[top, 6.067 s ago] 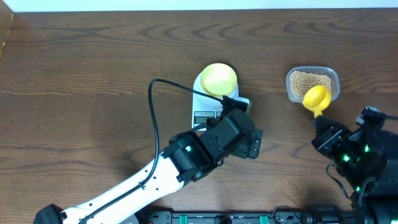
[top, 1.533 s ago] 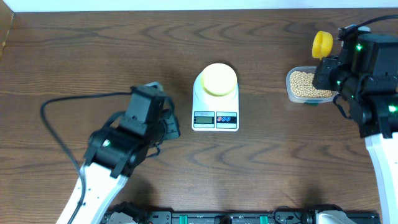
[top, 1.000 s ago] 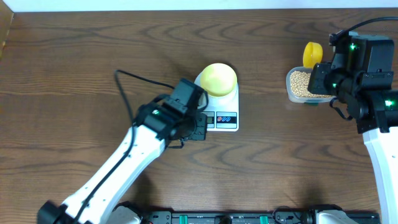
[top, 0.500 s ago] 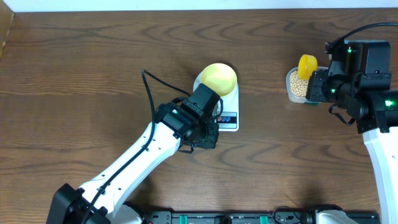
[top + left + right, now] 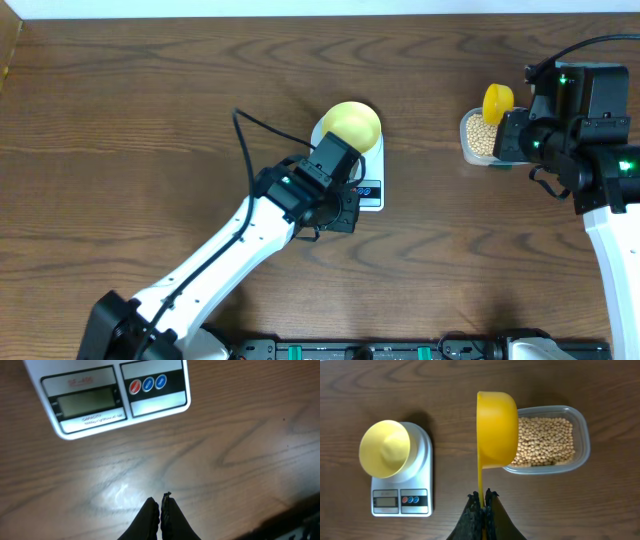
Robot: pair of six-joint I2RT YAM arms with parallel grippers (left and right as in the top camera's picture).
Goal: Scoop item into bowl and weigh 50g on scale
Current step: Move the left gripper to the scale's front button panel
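The pale-yellow bowl point(image 5: 352, 125) point(image 5: 385, 449) stands on the white scale point(image 5: 372, 190) point(image 5: 422, 475) point(image 5: 110, 397) at mid-table. My left gripper point(image 5: 160, 502) is shut and empty, hovering just in front of the scale's display and buttons. Tan beans point(image 5: 545, 440) point(image 5: 481, 132) fill a clear tub point(image 5: 581, 440) at the right. My right gripper point(image 5: 482, 495) is shut on the thin handle of a yellow scoop point(image 5: 496, 427) point(image 5: 497, 99), which hangs on edge above the tub's left end, its outer side facing the wrist camera.
Dark wood table point(image 5: 150, 120) all round. The left arm point(image 5: 250, 250) stretches from the front edge up to the scale, covering its display from overhead. The right arm point(image 5: 590, 140) stands at the far right beside the tub.
The left arm swung from the left side in to the scale's front. The right gripper carried the scoop from behind the tub down and left, over the tub's left end.
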